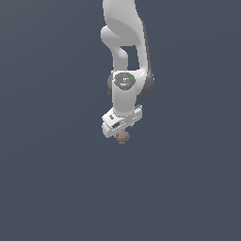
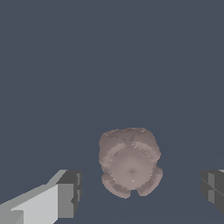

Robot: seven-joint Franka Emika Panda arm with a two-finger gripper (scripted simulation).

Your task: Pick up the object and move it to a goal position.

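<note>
The object is a small lumpy brownish-pink ball [image 1: 123, 137], just under the white gripper in the exterior view. In the wrist view the ball [image 2: 130, 162] lies between the two dark fingertips [image 2: 70, 192], with a clear gap on each side. My gripper [image 2: 142, 190] is open around the ball and does not touch it. In the exterior view the gripper [image 1: 121, 133] points down over the ball and its fingers are mostly hidden behind the hand.
The white arm [image 1: 125, 47] comes down from the top of the exterior view. A plain dark grey-blue surface [image 1: 56, 179] fills both views, with no other objects or edges in sight.
</note>
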